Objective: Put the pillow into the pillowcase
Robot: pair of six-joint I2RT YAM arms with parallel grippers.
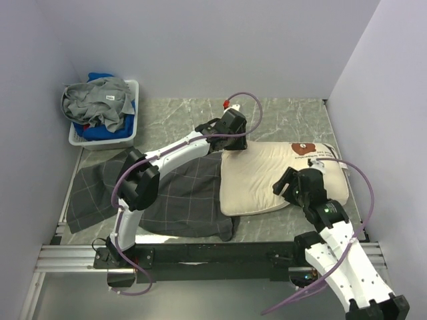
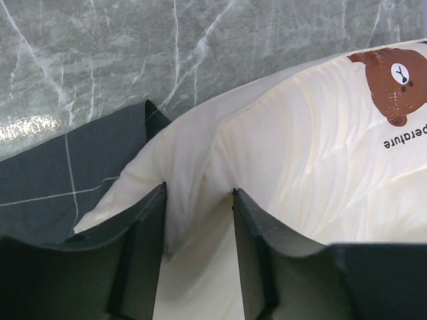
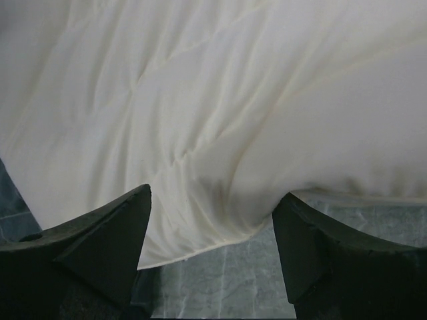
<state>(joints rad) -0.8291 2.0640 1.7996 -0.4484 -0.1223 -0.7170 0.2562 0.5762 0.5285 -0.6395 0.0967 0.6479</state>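
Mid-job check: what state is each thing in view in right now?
pillow: lying flat, not in the pillowcase.
pillowcase: spread flat, wrinkled.
left fingers: apart, astride a pillow fold.
right fingers: wide apart over the pillow's edge.
basket: full of clothes.

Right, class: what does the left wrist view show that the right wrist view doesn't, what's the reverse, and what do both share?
Only the left wrist view: the bear face and dark text printed on the pillow, plus the grid-lined pillowcase beside it. Only the right wrist view: a plain, unprinted pillow edge lying over the table. Both: cream pillow fabric, marble table, and the left gripper or right gripper astride that fabric.
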